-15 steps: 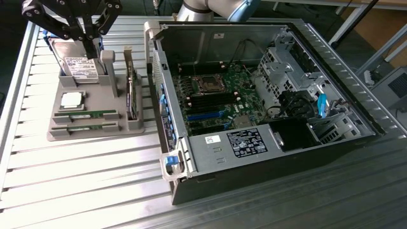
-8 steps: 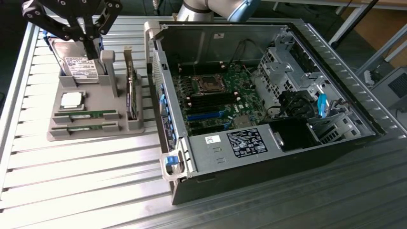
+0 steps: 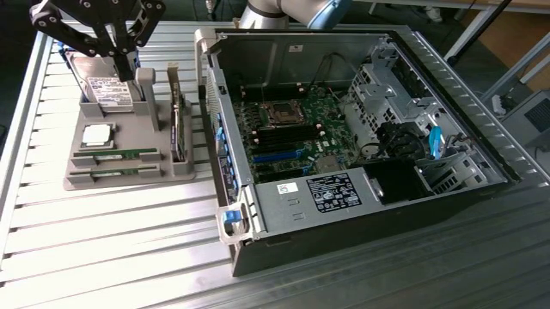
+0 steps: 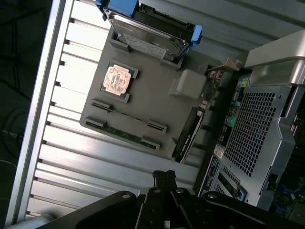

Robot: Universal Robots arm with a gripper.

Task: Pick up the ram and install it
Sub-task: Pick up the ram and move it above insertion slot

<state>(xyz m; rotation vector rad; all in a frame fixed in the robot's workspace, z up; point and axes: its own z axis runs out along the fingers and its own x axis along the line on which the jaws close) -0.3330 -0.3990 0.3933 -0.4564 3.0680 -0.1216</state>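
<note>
The ram (image 3: 112, 172) (image 4: 121, 133) lies on edge in the slot nearest the front edge of the gray holder (image 3: 129, 183) (image 4: 152, 102), pinned between small clips at either end; a second green stick (image 3: 116, 154) sits in the parallel slot just behind it; behind those, near the holder's middle, rests the square CPU chip (image 3: 96, 134) (image 4: 116, 78); the hard drive (image 3: 105, 87) (image 4: 145, 33) stands tilted in the holder's rear bay, and an expansion card (image 3: 179, 129) (image 4: 188, 133) stands upright along the edge that faces the computer case (image 3: 361, 148) (image 4: 257, 133); the gripper (image 3: 127, 72) (image 4: 164, 177) hangs above the rear bay, over the hard drive and well apart from the ram, its jaws closed together with nothing between them; the holder sits on the slatted aluminium table (image 3: 103, 244) (image 4: 71, 157) near its edge at the exterior view's left; the case lies open just beside it, the motherboard (image 3: 288, 132) exposed inside
</note>
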